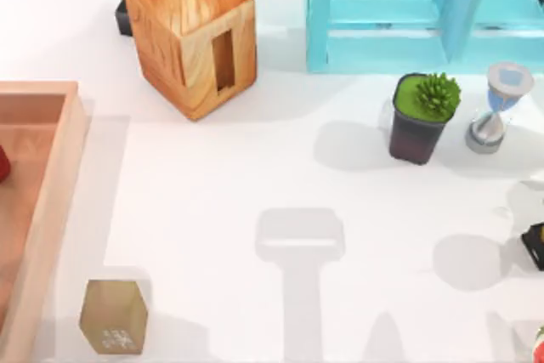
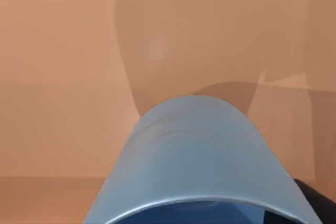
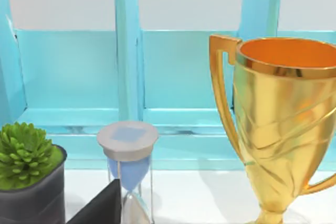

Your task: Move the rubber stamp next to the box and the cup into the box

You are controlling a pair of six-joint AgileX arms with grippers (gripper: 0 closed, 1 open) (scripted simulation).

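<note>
Blue cup (image 2: 202, 161) sits right under my left wrist, above the box (image 1: 53, 201) floor; my grip I cannot tell. Stamp (image 1: 113, 316) stands beside the box, near the worktop's front-left corner.

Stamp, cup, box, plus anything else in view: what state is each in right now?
Rubber stamp: upright on the table, just right of the box rim.
Cup: close under the left wrist camera, over reddish-tan flooring.
Box: open-topped, at the table's left edge.
Hourglass: standing upright.
Potted plant: upright.
Trophy: upright.
</note>
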